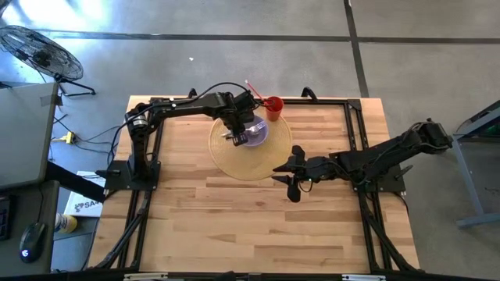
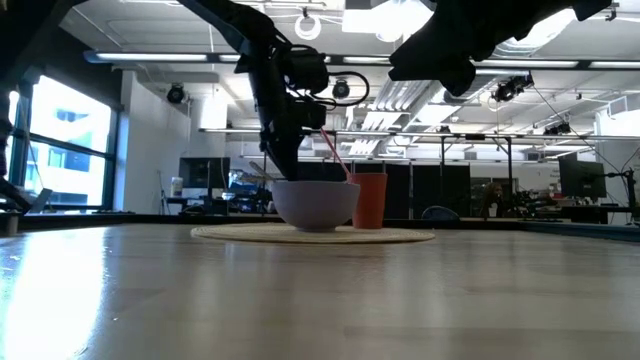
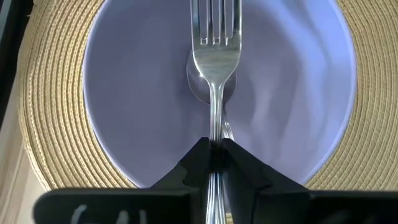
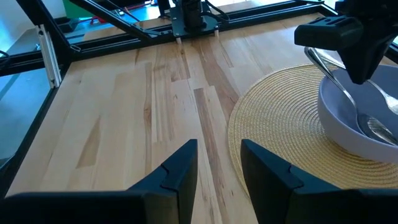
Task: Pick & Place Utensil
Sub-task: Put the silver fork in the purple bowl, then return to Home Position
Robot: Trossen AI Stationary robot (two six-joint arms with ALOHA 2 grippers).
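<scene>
A silver fork (image 3: 214, 56) points tines-first into a lavender bowl (image 3: 137, 93) that sits on a round woven placemat (image 1: 242, 160). My left gripper (image 3: 213, 155) hovers over the bowl (image 1: 256, 133), shut on the fork. Under the fork's head shows a rounded metal shape (image 3: 200, 90), seemingly a spoon lying in the bowl. A red cup (image 1: 273, 105) with a pink straw stands on the mat's far edge. My right gripper (image 4: 217, 168) is open, high over the table at the mat's right edge, touching nothing. My left gripper pinches the fork's handle (image 3: 214, 134) between its two fingers, just behind the neck. The fingers (image 3: 193, 165) come from above, slanting down, in line with the handle. The tines reach over the bowl's inside; whether they touch the bowl I cannot tell.
A black frame rail (image 1: 312, 100) runs along the table's far edge, and arm mounts stand at both sides. Open wood (image 1: 234, 226) fills the near half of the table. In the right wrist view the left gripper (image 4: 348, 37) stands over the bowl (image 4: 348, 134).
</scene>
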